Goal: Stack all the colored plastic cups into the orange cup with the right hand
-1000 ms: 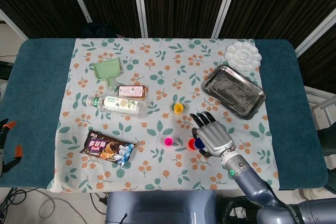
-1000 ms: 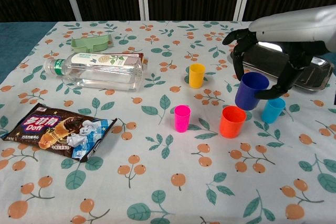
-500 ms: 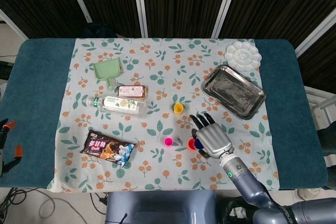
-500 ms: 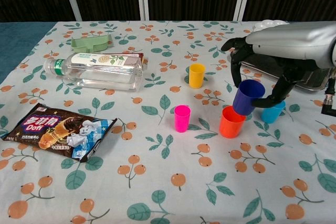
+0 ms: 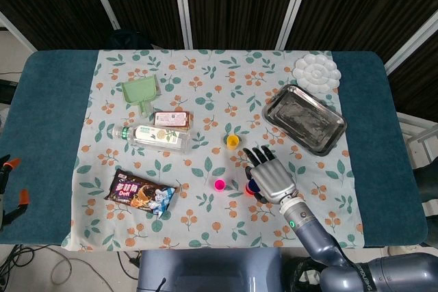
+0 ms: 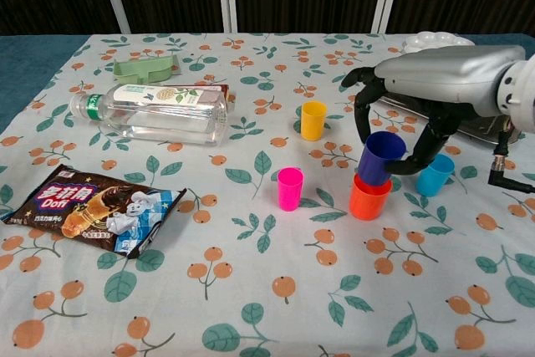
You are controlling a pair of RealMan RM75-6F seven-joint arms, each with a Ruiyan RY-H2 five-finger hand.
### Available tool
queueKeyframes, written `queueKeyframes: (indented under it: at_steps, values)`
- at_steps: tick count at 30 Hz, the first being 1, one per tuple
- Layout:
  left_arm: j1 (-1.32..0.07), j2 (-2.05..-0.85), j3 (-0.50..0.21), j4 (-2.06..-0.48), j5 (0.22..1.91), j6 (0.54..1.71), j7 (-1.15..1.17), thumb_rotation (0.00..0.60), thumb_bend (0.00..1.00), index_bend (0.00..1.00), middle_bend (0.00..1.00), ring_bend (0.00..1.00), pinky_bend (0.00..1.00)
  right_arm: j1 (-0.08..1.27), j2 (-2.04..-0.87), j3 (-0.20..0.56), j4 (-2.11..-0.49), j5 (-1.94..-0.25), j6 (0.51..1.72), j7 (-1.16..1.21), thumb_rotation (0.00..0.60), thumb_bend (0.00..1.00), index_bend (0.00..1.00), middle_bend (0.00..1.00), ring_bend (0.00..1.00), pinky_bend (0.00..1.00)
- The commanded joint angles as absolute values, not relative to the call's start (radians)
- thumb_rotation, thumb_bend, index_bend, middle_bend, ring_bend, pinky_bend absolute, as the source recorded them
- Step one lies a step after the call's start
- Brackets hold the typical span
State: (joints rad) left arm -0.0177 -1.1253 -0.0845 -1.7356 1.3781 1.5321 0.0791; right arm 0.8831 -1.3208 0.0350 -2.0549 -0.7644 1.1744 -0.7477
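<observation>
I am at the insertion step for the first cup: my right hand (image 6: 418,114) grips the blue-violet cup (image 6: 380,156) from above, fingers curled around its sides, and holds it tilted with its base directly over the mouth of the orange cup (image 6: 369,196). From the chest view the base appears to touch or just enter the orange rim; I cannot tell how far it is seated. The next move, as I judge it, calls for righting the blue-violet cup so its axis lines up with the orange cup, lowering it until it nests, then spreading the fingers without dragging the stack sideways. A tilted entry could tip the orange cup, which stands free on the floral tablecloth (image 6: 251,290). Three cups remain to stack: the light blue cup (image 6: 435,175) stands just beside my hand, partly behind one finger; the pink cup (image 6: 290,188) stands to the other side of the orange cup, near it; the yellow cup (image 6: 313,119) stands farther back on the table. In the head view my right hand (image 5: 272,176) covers most of the orange and blue-violet cups. My left hand is partly in the head view, at its far left edge.
</observation>
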Motion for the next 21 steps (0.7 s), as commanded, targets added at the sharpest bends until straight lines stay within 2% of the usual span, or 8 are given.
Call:
queueKeyframes:
  at_steps: [1, 19, 21]
  values:
    - [-0.018, -1.125, -0.084, -1.736, 1.378, 1.532, 0.079, 0.6, 0.47, 0.17, 0.07, 0.0, 0.01, 0.884, -1.326, 0.037, -2.049, -0.759, 1.173, -0.75, 0.6, 0.38, 0.52, 0.0, 0.0, 0.01]
    - [-0.017, -1.125, -0.085, -1.736, 1.38, 1.535, 0.081, 0.6, 0.47, 0.17, 0.07, 0.0, 0.01, 0.881, -1.358, 0.041, -2.013, -0.74, 1.147, -0.734, 0.6, 0.38, 0.52, 0.0, 0.0, 0.01]
    - [-0.017, -1.124, -0.085, -1.736, 1.381, 1.536, 0.081, 0.6, 0.47, 0.17, 0.07, 0.0, 0.01, 0.881, -1.364, 0.044, -2.002, -0.736, 1.144, -0.731, 0.6, 0.38, 0.48, 0.0, 0.0, 0.01]
